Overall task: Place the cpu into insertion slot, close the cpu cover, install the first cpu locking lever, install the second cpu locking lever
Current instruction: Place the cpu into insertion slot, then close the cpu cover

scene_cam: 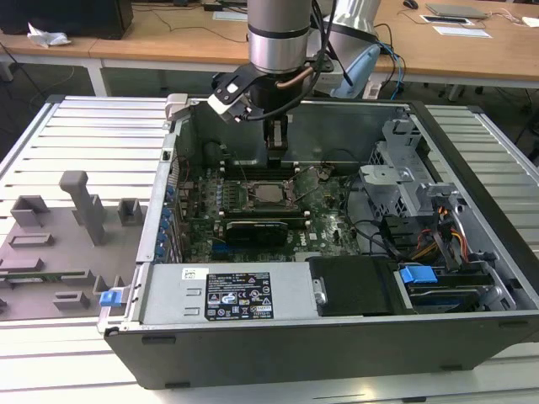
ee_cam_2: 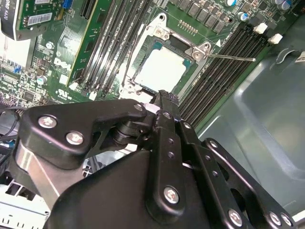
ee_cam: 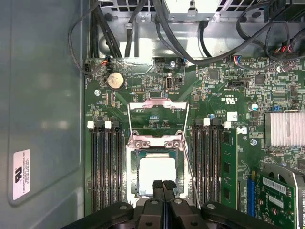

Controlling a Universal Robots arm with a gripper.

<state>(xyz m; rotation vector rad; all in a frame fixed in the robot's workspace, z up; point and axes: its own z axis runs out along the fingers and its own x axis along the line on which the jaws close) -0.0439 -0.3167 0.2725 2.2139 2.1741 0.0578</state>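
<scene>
My gripper point(ee_cam: 163, 184) is closed with nothing between its fingers and hovers just over the cpu point(ee_cam: 155, 172), which lies flat in the insertion slot point(ee_cam: 130, 176). The cpu cover point(ee_cam: 158, 104) stands open. I judge the chip light, stiff and fragile; it is best held by its edges.

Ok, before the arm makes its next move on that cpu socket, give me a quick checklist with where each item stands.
1. cpu seated in the insertion slot: ok, it lies flat inside.
2. cpu cover closed: not ok, it is open, off the cpu.
3. Locking lever latched: not ok, it sticks out free.
4. gripper empty: ok, fingers shut with nothing between them.
5. Fingertips clear of the cpu: ok, they hover above it.
</scene>
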